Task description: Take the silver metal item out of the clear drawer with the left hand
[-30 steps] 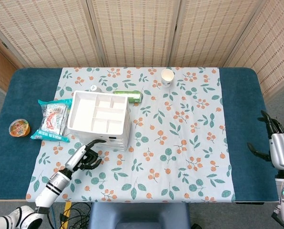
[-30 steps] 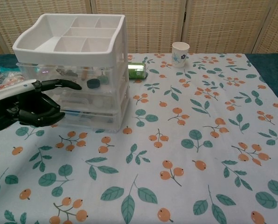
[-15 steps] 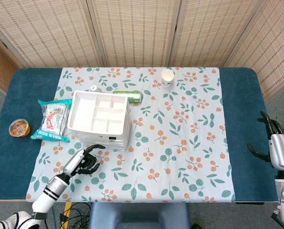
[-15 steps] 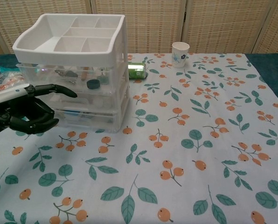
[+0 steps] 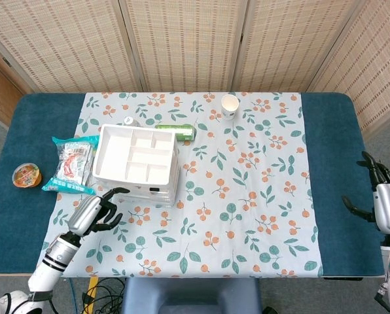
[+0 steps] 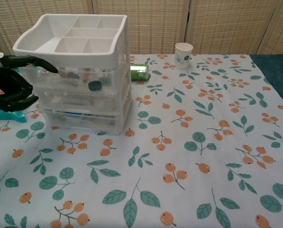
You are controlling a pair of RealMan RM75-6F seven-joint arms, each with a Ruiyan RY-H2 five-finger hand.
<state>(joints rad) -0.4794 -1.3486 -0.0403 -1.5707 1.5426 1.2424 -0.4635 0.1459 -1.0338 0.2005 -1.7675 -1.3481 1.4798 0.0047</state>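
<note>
The clear drawer unit with a white divided tray on top stands left of centre, and its drawers look closed. Small items show through the top drawer, among them a silvery metal piece and a dark round thing. My left hand hovers at the unit's front left corner. One finger is stretched toward the top drawer's front, the others are loosely curled, and it holds nothing. My right hand hangs at the table's right edge with fingers apart and nothing in it.
A green can lies behind the unit, with a paper cup further back. A snack packet and an orange cup lie to the left. The floral cloth covers the table's middle.
My left hand has drawn away from the front of the drawers, moving left to the unit's front left corner and rising in the chest view. The right hand barely moved.
</note>
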